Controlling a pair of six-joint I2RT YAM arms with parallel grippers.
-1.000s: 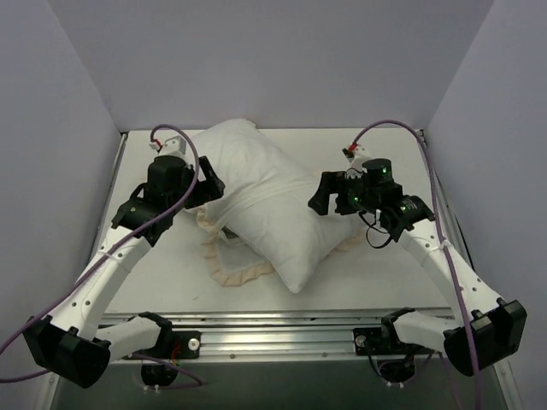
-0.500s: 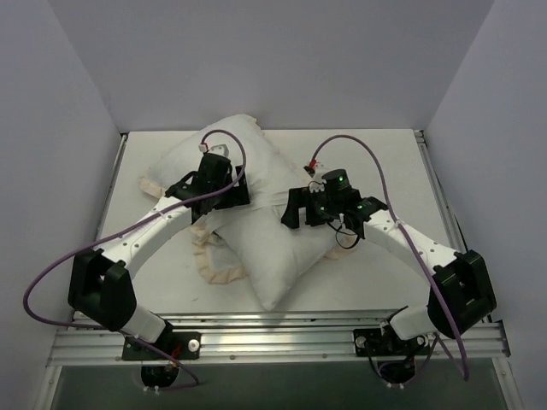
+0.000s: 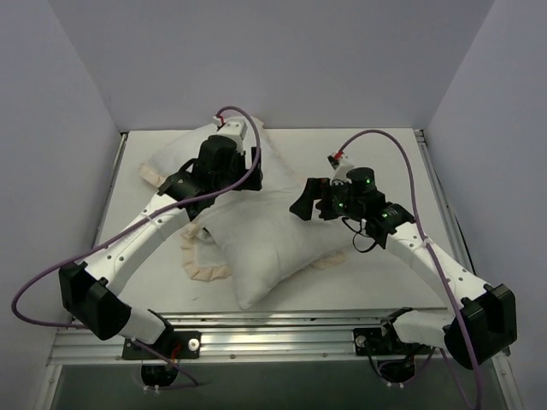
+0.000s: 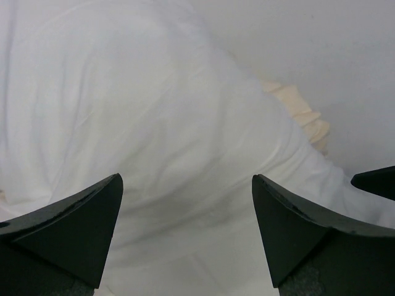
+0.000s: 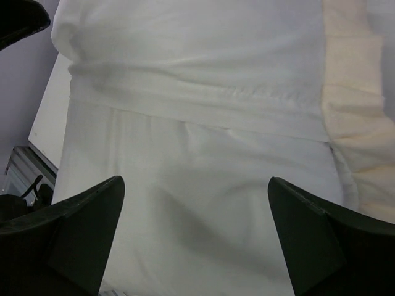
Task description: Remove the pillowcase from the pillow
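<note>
The pillow (image 3: pixel 265 248) is plump and white, its bare near end pointing at the front rail. The pillowcase (image 3: pixel 184 158) covers its far end, white side out, with its cream frill (image 3: pixel 201 260) spread beside it. My left gripper (image 3: pixel 242 178) is open just above the covered far part; its wrist view (image 4: pixel 185 203) shows white fabric (image 4: pixel 154 123) between the fingers and frill (image 4: pixel 299 108). My right gripper (image 3: pixel 301 198) is open above the pillow's right side. In its wrist view (image 5: pixel 194 209) the pillowcase hem (image 5: pixel 185 108) crosses above the bare pillow (image 5: pixel 203 185).
The white table (image 3: pixel 376 145) is boxed in by grey walls on the left, back and right. A metal rail (image 3: pixel 282 329) runs along the near edge. Purple cables (image 3: pixel 389 141) loop above both arms.
The left gripper has moved from the pillow's left side onto its far part. The right gripper went left over the pillow, then back slightly. The pillow's near end has slid left.
</note>
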